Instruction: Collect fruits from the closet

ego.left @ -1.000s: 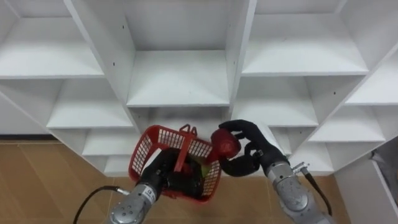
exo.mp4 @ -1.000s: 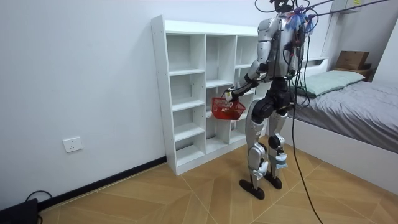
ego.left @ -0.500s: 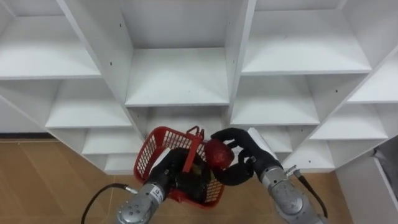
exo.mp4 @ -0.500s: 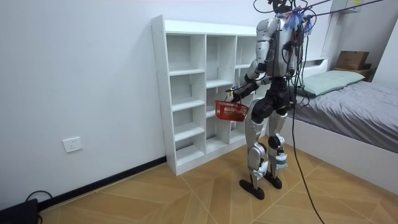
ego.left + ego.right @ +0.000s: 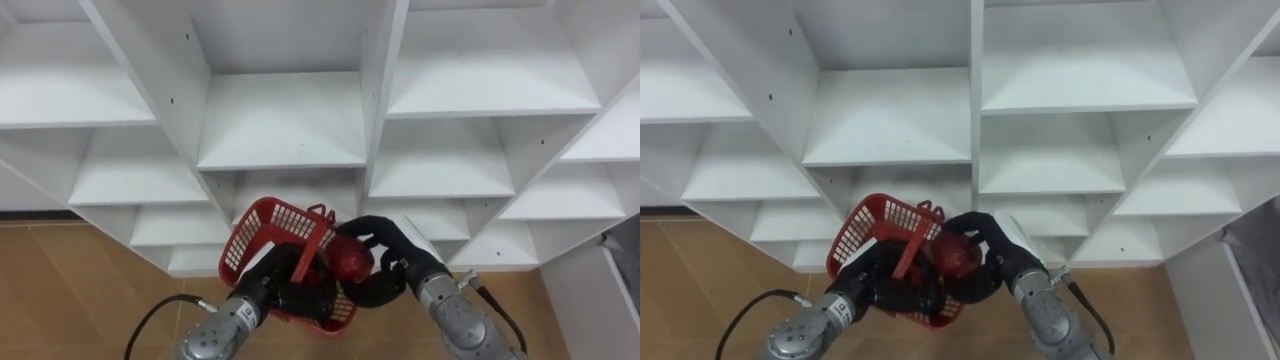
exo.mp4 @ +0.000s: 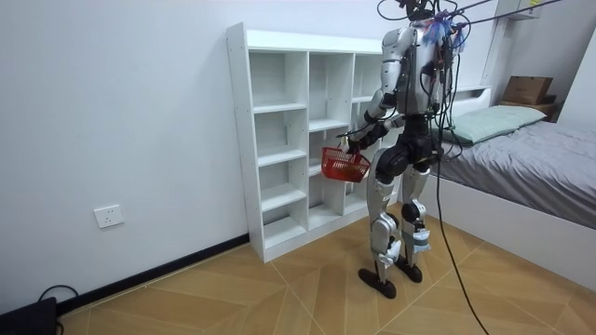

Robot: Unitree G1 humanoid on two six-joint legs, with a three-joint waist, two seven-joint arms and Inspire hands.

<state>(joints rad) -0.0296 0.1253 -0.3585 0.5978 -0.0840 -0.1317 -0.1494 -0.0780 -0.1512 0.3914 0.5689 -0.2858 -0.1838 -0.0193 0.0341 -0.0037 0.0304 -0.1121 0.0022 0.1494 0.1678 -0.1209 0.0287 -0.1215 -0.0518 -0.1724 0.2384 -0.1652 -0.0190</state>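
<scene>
The robot stands upright close before the white closet (image 5: 280,120), whose shelves in view are bare, with a bed (image 6: 531,149) behind it. The left hand (image 5: 285,290) has its fingers curled around the handle of the red basket (image 5: 262,228) and holds it out at about waist height, just in front of the lower shelves. That likely puts the basket where the other hand only has to travel a short way from shelf to basket. The right hand (image 5: 400,255) is closed around a red fruit (image 5: 350,262), fingers arched over its top and thumb tucked beneath. The fruit sits at the basket's right rim, partly over the opening and not yet released. That cupped hold probably serves to stop a round thing rolling out on the way over. The basket is tipped, its far mesh wall raised toward the closet and its mouth turned up and back toward the robot, which opens it to the incoming hand. Its long axis appears to run from upper left to lower right in the eye views, and its handle (image 5: 318,240) slants up across the middle. The fruit is nearly round, so no long axis or pointing end can be made out. What already lies in the basket is hidden behind the hands.
</scene>
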